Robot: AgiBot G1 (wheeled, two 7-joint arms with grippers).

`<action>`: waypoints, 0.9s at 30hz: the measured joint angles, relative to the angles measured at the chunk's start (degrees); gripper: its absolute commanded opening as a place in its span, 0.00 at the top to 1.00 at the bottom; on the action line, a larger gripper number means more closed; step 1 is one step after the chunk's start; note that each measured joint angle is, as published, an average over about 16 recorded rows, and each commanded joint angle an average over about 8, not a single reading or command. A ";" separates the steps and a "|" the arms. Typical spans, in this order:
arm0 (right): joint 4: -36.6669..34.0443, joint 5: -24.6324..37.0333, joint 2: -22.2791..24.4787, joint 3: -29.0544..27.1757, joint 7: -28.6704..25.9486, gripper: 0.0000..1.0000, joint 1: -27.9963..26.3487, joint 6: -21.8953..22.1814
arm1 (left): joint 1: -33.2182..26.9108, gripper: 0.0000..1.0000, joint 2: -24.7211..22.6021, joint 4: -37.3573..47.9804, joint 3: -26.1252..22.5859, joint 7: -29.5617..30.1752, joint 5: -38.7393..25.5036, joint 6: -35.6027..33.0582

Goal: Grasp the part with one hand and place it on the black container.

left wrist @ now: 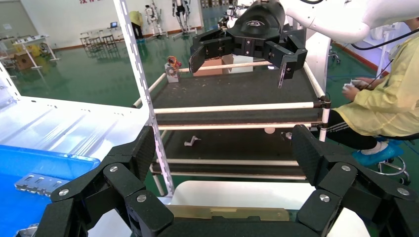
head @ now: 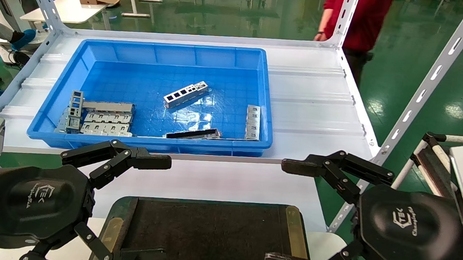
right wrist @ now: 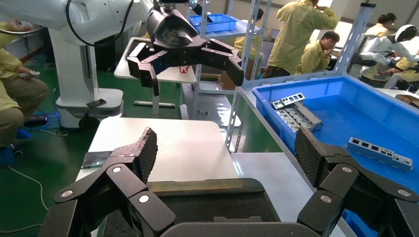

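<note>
We hold our left hand [head: 149,210] and right hand [head: 287,212], fingers apart, flanking the tray [head: 206,228]; the part [head: 185,94] lies in the bin [head: 267,108].

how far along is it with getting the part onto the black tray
Nothing looks done yet. The part lies alone in the middle of the blue bin, untouched. The black container holds nothing. Both the left gripper and right gripper are open and empty, one at each end of the container. Reaching into the bin, grasping the part and placing it all remain.
</note>
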State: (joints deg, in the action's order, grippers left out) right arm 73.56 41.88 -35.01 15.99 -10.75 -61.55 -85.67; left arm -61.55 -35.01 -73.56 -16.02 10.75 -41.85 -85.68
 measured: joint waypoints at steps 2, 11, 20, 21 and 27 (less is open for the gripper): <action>0.00 0.00 0.00 0.01 0.00 0.00 0.00 0.00 | 0.00 0.00 0.00 0.00 0.00 0.00 0.00 0.00; 0.00 -0.01 0.00 0.03 0.00 0.00 0.00 0.00 | 0.00 0.00 0.00 0.00 0.00 0.00 0.00 0.00; 0.00 -0.04 0.01 0.04 0.01 0.00 0.00 0.01 | 0.00 0.00 0.00 0.00 0.00 0.00 0.00 0.00; 0.00 -0.04 0.01 0.04 0.01 0.00 0.00 0.01 | 0.00 0.00 0.00 0.00 0.00 0.00 0.00 0.00; -0.01 -0.04 0.00 0.04 0.01 0.00 -0.01 0.00 | -0.04 0.00 -0.01 0.03 0.00 -0.05 -0.06 0.03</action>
State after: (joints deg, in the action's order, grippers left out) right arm 73.55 41.84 -35.01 16.03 -10.74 -61.56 -85.67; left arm -61.59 -35.01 -73.53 -16.02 10.70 -41.91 -85.65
